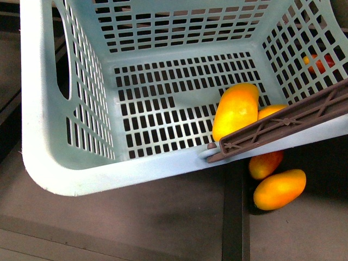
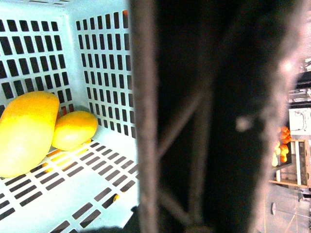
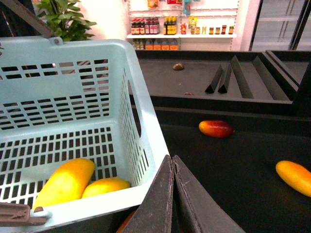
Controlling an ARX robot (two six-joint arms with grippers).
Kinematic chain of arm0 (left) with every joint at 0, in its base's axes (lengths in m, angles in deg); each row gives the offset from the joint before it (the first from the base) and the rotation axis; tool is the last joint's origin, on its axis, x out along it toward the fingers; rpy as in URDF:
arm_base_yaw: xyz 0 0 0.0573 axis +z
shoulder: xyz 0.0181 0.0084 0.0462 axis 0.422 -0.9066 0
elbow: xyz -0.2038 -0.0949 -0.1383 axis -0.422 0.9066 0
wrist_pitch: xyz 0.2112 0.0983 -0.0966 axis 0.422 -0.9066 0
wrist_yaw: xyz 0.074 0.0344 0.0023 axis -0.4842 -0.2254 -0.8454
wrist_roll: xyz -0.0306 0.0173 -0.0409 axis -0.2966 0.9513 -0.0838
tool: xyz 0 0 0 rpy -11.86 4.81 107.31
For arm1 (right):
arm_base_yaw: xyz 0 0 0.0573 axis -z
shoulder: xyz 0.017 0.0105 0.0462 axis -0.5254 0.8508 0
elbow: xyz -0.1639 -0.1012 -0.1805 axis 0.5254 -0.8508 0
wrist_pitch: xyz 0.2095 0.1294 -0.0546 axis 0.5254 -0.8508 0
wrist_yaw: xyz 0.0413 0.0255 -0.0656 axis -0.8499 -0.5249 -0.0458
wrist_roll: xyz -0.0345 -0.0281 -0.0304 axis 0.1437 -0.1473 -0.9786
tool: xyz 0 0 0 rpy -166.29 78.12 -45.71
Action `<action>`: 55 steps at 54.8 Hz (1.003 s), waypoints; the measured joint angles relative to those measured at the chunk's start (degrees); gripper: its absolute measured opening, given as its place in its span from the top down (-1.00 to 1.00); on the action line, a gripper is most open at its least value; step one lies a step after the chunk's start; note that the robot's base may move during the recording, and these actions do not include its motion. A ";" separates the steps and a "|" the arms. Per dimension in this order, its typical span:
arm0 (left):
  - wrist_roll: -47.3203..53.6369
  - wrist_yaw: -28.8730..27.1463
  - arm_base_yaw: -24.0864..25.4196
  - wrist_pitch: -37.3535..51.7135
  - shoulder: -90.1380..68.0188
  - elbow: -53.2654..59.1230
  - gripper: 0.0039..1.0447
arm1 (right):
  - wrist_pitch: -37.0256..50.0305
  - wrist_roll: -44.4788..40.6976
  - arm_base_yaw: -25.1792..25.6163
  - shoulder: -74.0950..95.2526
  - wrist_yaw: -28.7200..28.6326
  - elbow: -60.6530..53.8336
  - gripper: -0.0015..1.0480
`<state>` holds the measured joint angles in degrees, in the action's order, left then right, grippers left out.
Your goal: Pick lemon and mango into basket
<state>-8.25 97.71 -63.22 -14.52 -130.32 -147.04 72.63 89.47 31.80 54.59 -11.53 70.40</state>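
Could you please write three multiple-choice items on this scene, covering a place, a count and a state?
1. Where is the basket's brown handle?
A. folded down over the rim
B. standing upright
C. detached on the floor

2. How many yellow fruits lie inside the basket?
A. none
B. two
C. five

3. How is the right end effector?
A. shut, holding nothing
B. wide open
C. shut on a fruit

Answers: 1 A, it lies across the rim; 2 B, a large yellow fruit and a smaller one; 3 A, its fingers meet with nothing between.

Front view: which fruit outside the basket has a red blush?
The red-blushed mango, tucked against the basket rim; the mango nearer the camera is plain orange-yellow.
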 joint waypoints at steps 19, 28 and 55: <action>0.09 0.00 0.00 0.00 0.00 0.00 0.93 | -11.43 0.00 0.00 -10.97 0.02 0.00 0.97; 0.11 -0.02 0.00 0.00 0.00 0.00 0.93 | -11.45 -0.07 0.00 -11.08 0.02 0.00 0.50; -11.21 -27.67 -1.88 9.33 -0.81 2.19 0.93 | -11.45 -0.09 0.00 -11.10 -0.11 0.00 -0.83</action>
<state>-19.47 70.03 -65.10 -5.19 -131.13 -144.85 61.18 89.38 31.80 43.49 -11.64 70.40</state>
